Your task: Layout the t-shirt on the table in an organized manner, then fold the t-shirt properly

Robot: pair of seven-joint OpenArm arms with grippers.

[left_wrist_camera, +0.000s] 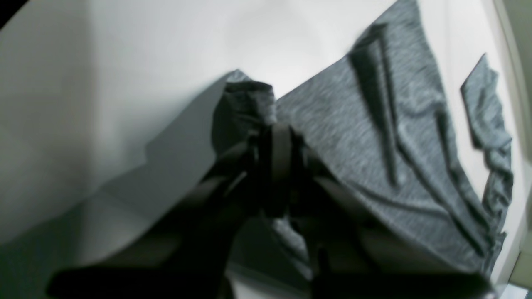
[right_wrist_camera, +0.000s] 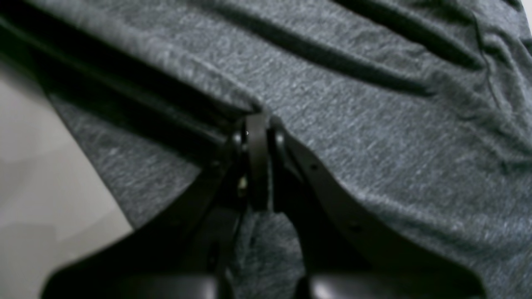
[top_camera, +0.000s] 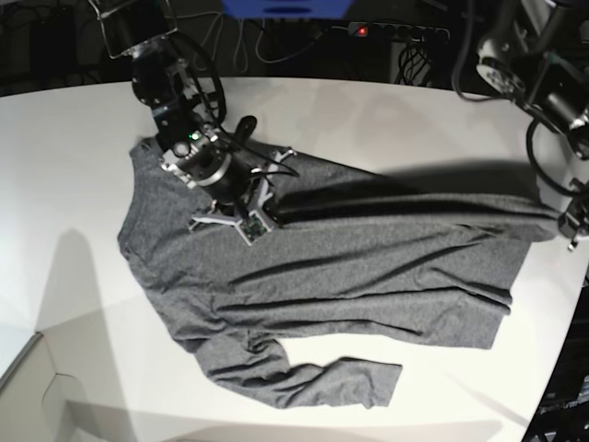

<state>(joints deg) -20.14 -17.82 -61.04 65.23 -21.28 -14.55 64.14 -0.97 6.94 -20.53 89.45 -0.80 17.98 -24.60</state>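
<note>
Two-arm spreading of the t-shirt (top_camera: 350, 249) on the white table (top_camera: 74, 166). The shirt lies lengthwise across the table, body stretched between the arms, one sleeve curling along the near edge. Spreading well likely calls for even, opposed tension, keeping the cloth low so the long creases pull out. The left gripper (left_wrist_camera: 279, 124) pinches a bunched edge; the right gripper (right_wrist_camera: 257, 124) is clamped on a fold.
</note>
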